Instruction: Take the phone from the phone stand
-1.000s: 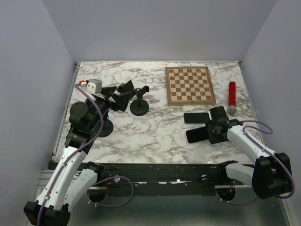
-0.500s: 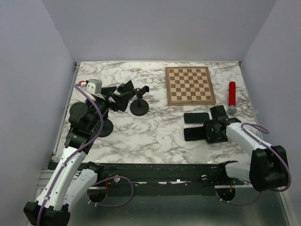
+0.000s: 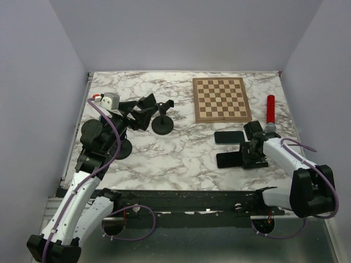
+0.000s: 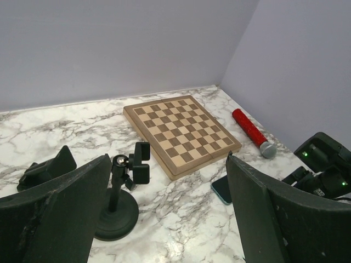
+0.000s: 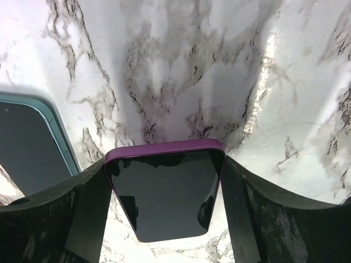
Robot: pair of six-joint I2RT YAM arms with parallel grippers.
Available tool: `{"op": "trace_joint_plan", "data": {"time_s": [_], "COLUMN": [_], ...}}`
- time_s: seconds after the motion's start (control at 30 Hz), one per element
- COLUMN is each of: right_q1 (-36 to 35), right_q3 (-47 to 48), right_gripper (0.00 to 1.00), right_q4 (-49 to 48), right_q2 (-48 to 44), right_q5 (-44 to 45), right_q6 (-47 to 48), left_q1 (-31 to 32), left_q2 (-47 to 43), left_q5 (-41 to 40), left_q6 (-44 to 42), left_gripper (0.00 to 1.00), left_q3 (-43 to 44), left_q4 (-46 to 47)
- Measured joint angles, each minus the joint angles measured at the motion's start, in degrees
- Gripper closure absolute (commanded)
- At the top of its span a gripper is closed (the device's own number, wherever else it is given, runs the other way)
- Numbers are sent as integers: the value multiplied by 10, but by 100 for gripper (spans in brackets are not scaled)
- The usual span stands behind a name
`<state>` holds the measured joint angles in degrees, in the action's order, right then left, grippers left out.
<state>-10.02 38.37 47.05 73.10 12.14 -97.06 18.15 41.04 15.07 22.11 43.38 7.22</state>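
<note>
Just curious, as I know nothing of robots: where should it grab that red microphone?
The microphone lies flat, long and round, with both sides free. It is probably best taken by its red handle at the middle, from straight above, pinching across its width.

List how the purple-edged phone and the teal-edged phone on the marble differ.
Edge colour: the purple-edged phone has a purple rim, the teal-edged phone a teal one.
Hold: the purple-edged phone sits gripped in the right pincer; the teal-edged phone lies free beside it.
Place: the teal-edged phone lies nearer the wooden chessboard, the purple-edged phone farther from it.
Both are flat slabs with dark screens facing up, over the white marble table.
</note>
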Motion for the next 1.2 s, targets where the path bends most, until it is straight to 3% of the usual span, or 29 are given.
{"op": "trace_joint_plan", "data": {"time_s": [0.23, 0.5, 0.63, 0.73, 0.93, 1.2], "right_q1": [0, 0, 0, 0, 0, 3], "right_q3": [7, 90, 97, 92, 77, 59], "right_gripper": [91, 87, 81, 70, 67, 41], "right_q4": [4, 4, 8, 9, 9, -2], "right_q2": [7, 98, 105, 100, 78, 78], "right_q5": [6, 8, 10, 13, 22, 21], "right_q6": [-13, -4, -4, -4, -5, -7], "left_q1": [2, 5, 7, 7, 7, 7], "left_q2": [0, 0, 0, 0, 0, 0], "left_q5": [0, 0, 0, 0, 0, 0], "left_q6": [0, 0, -2, -2, -2, -2], "left_gripper": [7, 7, 7, 7, 7, 7], "left_q3": [0, 0, 0, 0, 0, 0], "left_q4": [0, 0, 0, 0, 0, 0]}}
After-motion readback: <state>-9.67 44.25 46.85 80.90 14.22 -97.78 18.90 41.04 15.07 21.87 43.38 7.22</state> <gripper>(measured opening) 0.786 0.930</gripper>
